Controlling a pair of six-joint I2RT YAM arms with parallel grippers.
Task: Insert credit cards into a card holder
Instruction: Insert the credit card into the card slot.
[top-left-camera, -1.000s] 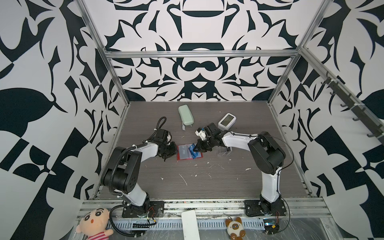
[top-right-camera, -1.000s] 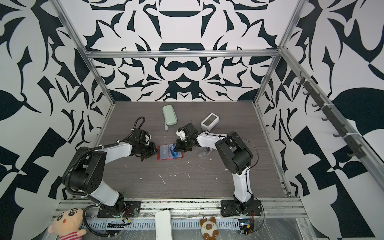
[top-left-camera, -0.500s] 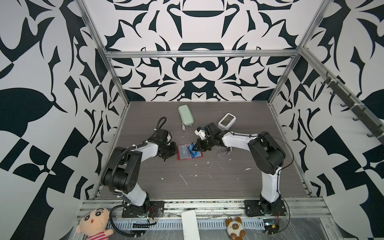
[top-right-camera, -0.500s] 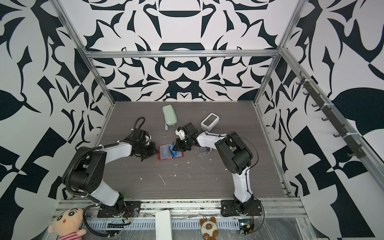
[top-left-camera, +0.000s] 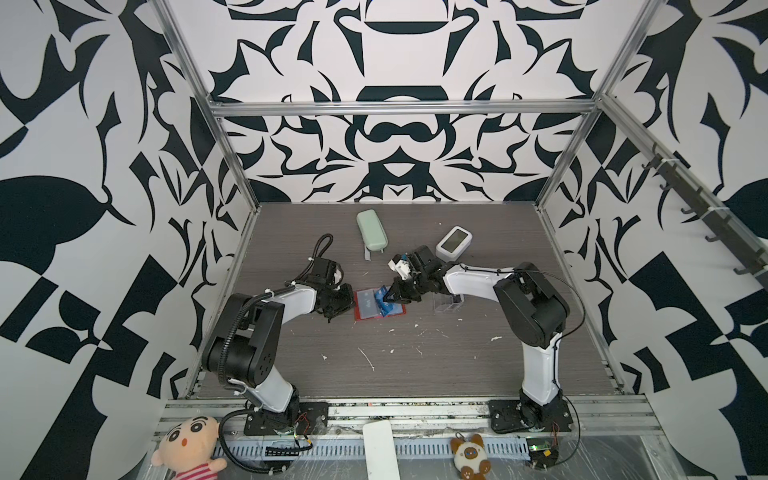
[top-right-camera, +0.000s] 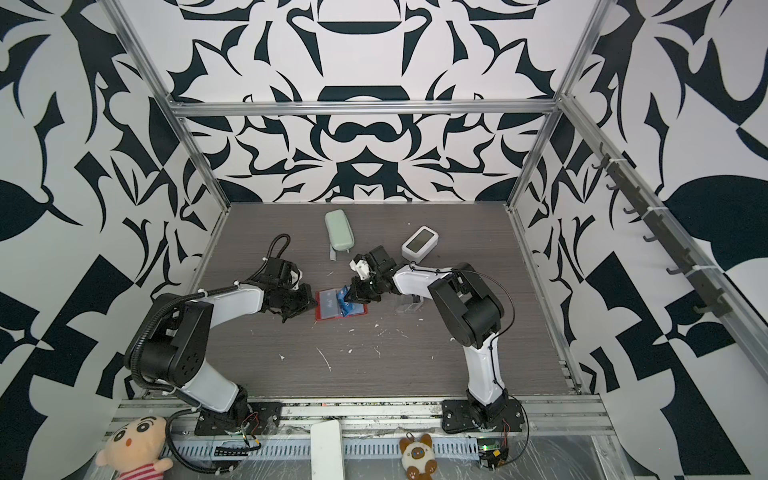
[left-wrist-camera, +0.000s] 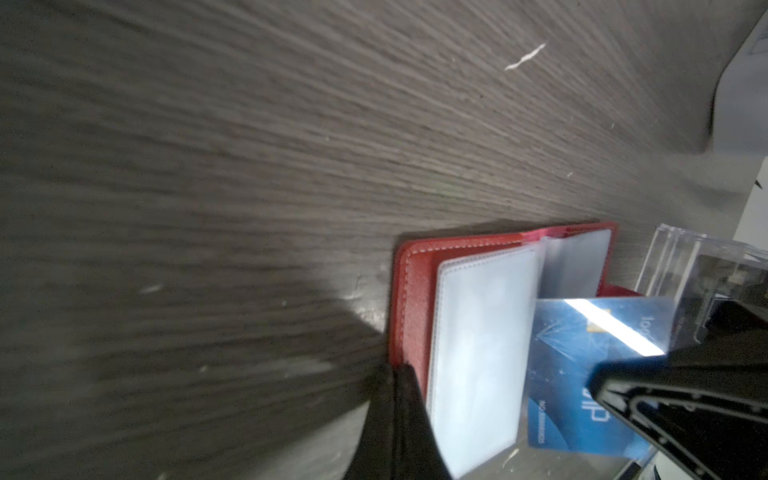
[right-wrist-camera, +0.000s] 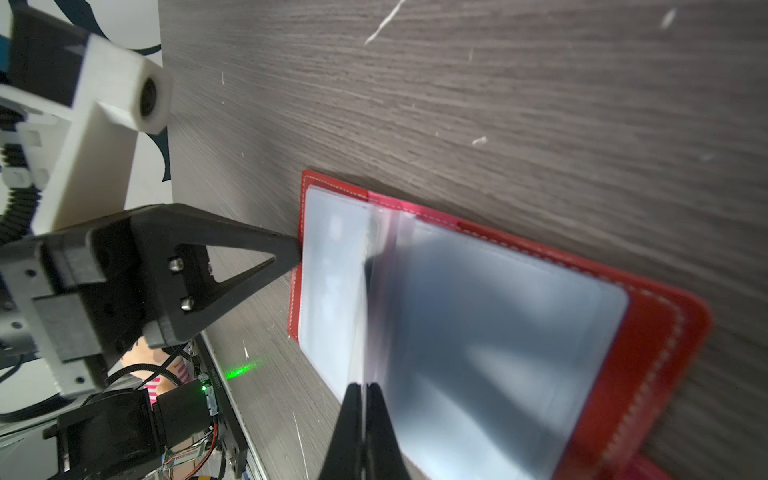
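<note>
The red card holder (top-left-camera: 380, 318) lies open on the table in both top views, its clear sleeve pages (left-wrist-camera: 478, 353) facing up. My left gripper (left-wrist-camera: 399, 370) is shut, its tips pressed against the holder's left edge (right-wrist-camera: 296, 291). My right gripper (right-wrist-camera: 363, 386) is shut on a blue credit card (left-wrist-camera: 582, 374) with "VIP" lettering. It holds the card tilted over the holder's middle fold (top-right-camera: 345, 301), where a sleeve page stands up. From the right wrist the card shows only edge-on. No other credit cards are in view.
A clear acrylic stand (top-left-camera: 446, 303) sits just right of the holder, under the right forearm. A mint-green case (top-left-camera: 371, 230) and a small white device with a screen (top-left-camera: 454, 244) lie farther back. White scraps (top-left-camera: 365, 357) dot the front of the table.
No clear change; both grippers stay at the card holder, and the right one still grips the blue card.
</note>
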